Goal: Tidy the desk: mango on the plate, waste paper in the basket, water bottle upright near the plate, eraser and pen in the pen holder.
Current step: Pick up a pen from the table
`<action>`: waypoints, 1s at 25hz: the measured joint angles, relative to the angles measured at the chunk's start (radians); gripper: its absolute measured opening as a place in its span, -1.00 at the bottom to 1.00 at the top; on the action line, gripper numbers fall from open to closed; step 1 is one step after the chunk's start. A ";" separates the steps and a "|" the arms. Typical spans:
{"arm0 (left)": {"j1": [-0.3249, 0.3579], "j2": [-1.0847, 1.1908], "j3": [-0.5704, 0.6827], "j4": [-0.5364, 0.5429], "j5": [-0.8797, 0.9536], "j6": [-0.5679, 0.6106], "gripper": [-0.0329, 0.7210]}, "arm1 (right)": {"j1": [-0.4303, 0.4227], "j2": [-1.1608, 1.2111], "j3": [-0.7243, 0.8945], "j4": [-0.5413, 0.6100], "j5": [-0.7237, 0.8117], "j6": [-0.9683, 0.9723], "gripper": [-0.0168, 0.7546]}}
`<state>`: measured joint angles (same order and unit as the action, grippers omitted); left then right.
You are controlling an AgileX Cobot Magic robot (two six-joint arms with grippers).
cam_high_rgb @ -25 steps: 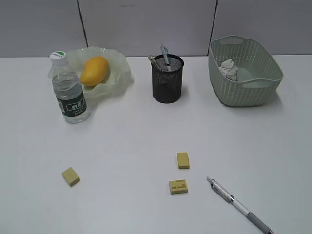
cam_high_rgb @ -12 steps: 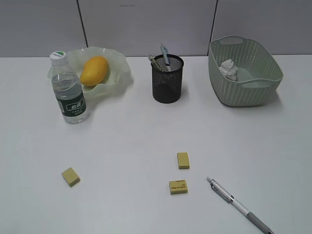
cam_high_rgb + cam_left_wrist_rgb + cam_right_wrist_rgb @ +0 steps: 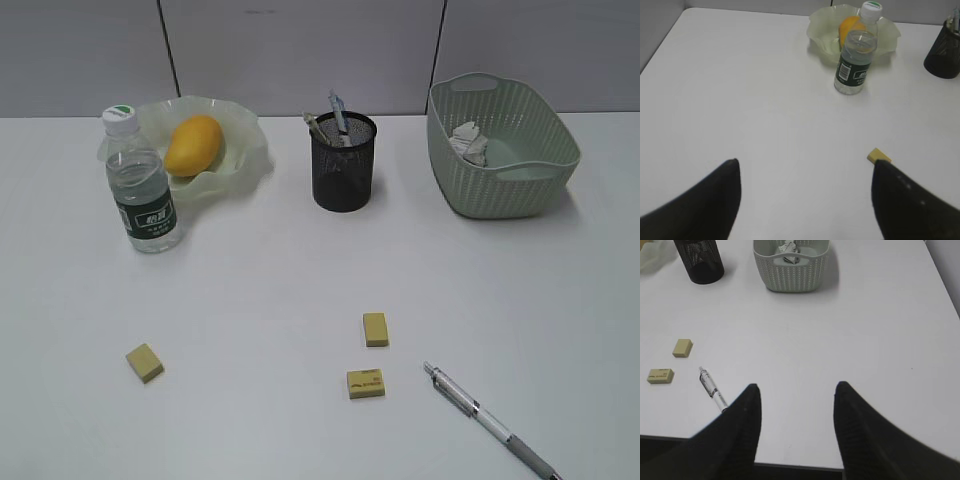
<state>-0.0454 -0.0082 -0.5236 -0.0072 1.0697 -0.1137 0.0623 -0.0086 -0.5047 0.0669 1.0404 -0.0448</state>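
Observation:
The mango [image 3: 193, 145] lies in the wavy plate [image 3: 243, 128], and the water bottle [image 3: 143, 190] stands upright just in front. Waste paper [image 3: 470, 143] sits inside the basket [image 3: 520, 195]. The pen holder [image 3: 344, 165] holds a few pens. Three yellow erasers [image 3: 145, 362] [image 3: 375, 329] [image 3: 366, 383] and a silver pen [image 3: 490, 420] lie on the desk [image 3: 260, 290]. My left gripper [image 3: 805, 165] hangs open over bare desk, an eraser [image 3: 878, 156] at its right fingertip. Open too, my right gripper [image 3: 797, 385] is near the front edge, right of the pen [image 3: 712, 387]. Neither shows in the exterior view.
A grey partition wall runs behind the desk. The desk's front edge [image 3: 800, 464] lies just under my right gripper. Two erasers [image 3: 682, 347] [image 3: 660, 375] lie left of the pen in the right wrist view.

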 joint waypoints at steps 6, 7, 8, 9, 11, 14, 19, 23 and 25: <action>0.000 0.000 0.000 -0.008 -0.001 0.094 0.64 | 0.000 0.000 0.000 0.000 0.000 0.000 0.04; 0.000 0.000 0.000 -0.008 -0.001 0.098 0.63 | 0.000 0.000 0.000 0.000 0.000 0.000 0.04; 0.000 0.000 0.000 -0.008 -0.001 0.100 0.63 | 0.000 0.000 0.000 0.000 0.000 0.000 0.04; 0.000 0.000 0.000 -0.008 -0.001 0.100 0.63 | 0.000 0.000 0.000 0.000 0.000 0.000 0.04; 0.000 0.000 0.000 -0.008 -0.001 0.103 0.63 | 0.000 0.000 0.000 0.000 0.000 0.000 0.04; 0.000 0.000 0.000 -0.008 -0.001 0.104 0.63 | 0.000 0.000 0.000 0.000 0.000 0.000 0.04; 0.000 0.000 0.000 -0.008 -0.001 0.104 0.57 | 0.000 0.000 0.000 0.000 0.000 0.000 0.04; 0.000 0.000 0.000 -0.008 -0.001 0.104 0.52 | 0.000 0.000 0.000 0.000 0.000 0.000 0.04; 0.000 0.000 0.000 -0.008 -0.002 0.104 0.50 | 0.000 0.000 0.000 0.000 0.000 0.000 0.04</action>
<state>-0.0454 -0.0082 -0.5236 -0.0153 1.0682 -0.0100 0.0623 -0.0086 -0.5047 0.0669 1.0404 -0.0448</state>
